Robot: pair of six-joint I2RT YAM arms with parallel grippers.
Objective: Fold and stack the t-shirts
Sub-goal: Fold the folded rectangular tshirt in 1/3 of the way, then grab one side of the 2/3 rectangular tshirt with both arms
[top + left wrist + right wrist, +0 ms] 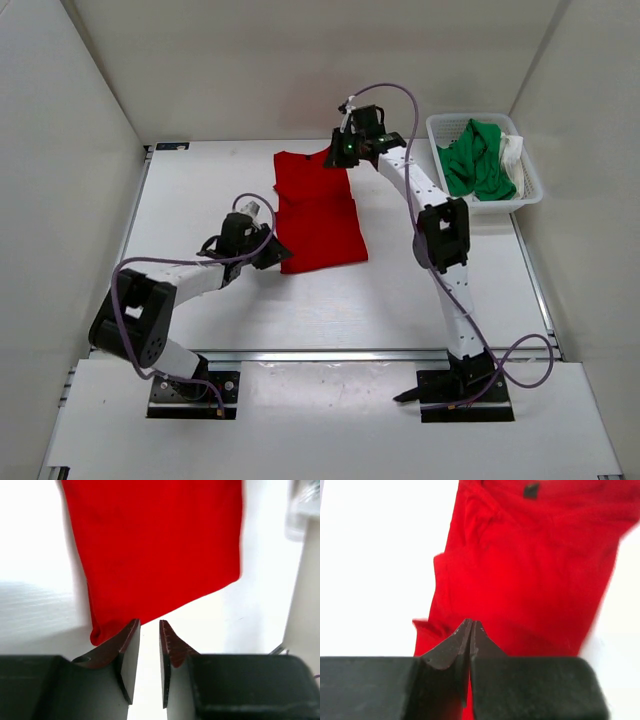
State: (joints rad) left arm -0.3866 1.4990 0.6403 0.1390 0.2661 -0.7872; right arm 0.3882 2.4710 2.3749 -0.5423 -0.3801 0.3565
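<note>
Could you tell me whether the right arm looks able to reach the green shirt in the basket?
Probably yes: the green shirt lies uncovered in the open basket, close to the right gripper.

red t-shirt lies flat on the white table, filling the upper centre. its near edge slants, lowest at the view's left corner. left gripper sits at that edge, jaws parted by a narrow gap, bare table between them. contact with cloth: cannot be confirmed. blurred pale object upper right, unidentified.
</note>
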